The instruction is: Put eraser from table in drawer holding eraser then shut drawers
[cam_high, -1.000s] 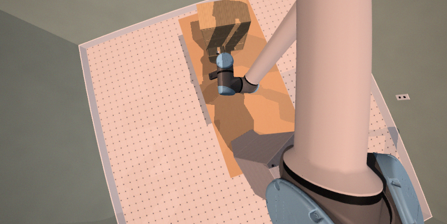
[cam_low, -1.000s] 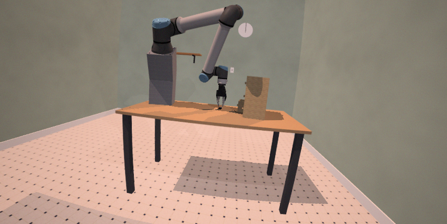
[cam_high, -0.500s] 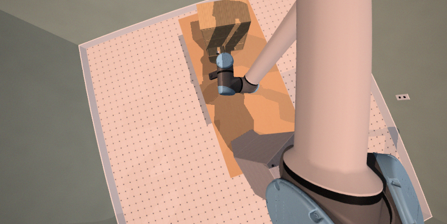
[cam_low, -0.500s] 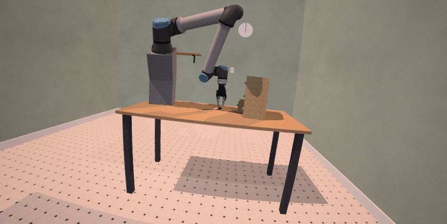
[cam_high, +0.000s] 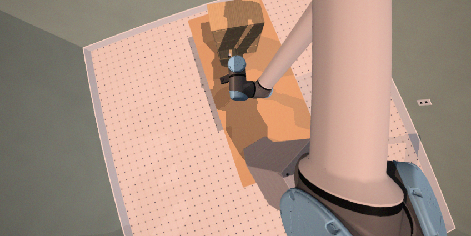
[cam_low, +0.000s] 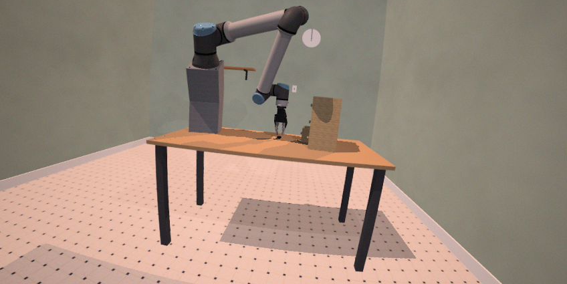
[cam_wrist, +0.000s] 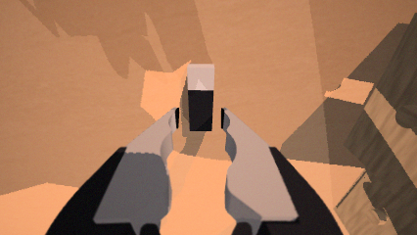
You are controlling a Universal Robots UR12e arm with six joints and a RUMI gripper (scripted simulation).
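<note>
Eraser (cam_wrist: 201, 100) stands on the table (cam_wrist: 69, 108) between the claw's (cam_wrist: 199, 118) fingertips, gaps visible on both sides (not gripped). Claw narrowly parted, holding nothing, pointing straight down. Chest (cam_low: 325, 123) sits to the claw's right, near.

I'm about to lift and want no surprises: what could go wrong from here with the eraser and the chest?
1. The tool straddles the eraser with a gap on each side, so lifting now would likely leave it on the table.
2. Only the fingertips flank the eraser, so a shallow pinch might tip or squirt it.
3. The chest stands close, with a low drawer jutting out; a careless swing could bump either.
</note>
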